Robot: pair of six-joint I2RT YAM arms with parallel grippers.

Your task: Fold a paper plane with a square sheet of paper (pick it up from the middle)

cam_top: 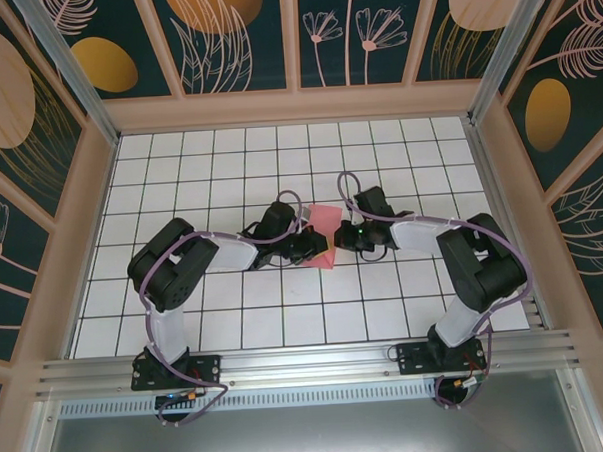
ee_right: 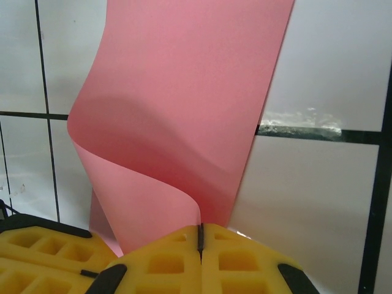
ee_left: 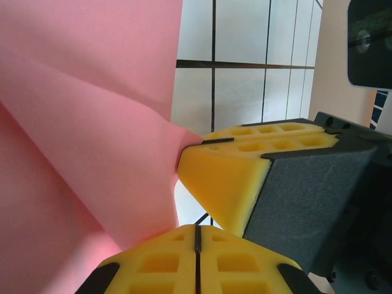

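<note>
left end effector (ee_left: 197, 236): yellow fingers pressed together at the middle of the bench (cam_top: 229, 159); the pink paper lies against their tips, but I cannot tell if it is caught between them
right end effector (ee_right: 199, 233): pressed together, pinching an edge of the paper, just beside the left one's tips
square sheet of paper (cam_top: 324, 220): between the two end effectors, curled and buckled rather than flat
bench: white grid tiles, both arms reaching in from the near edge

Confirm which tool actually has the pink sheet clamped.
The right tool: the square sheet of paper curls down into its shut tips. The left tool is shut too, but no paper shows in its seam.
</note>
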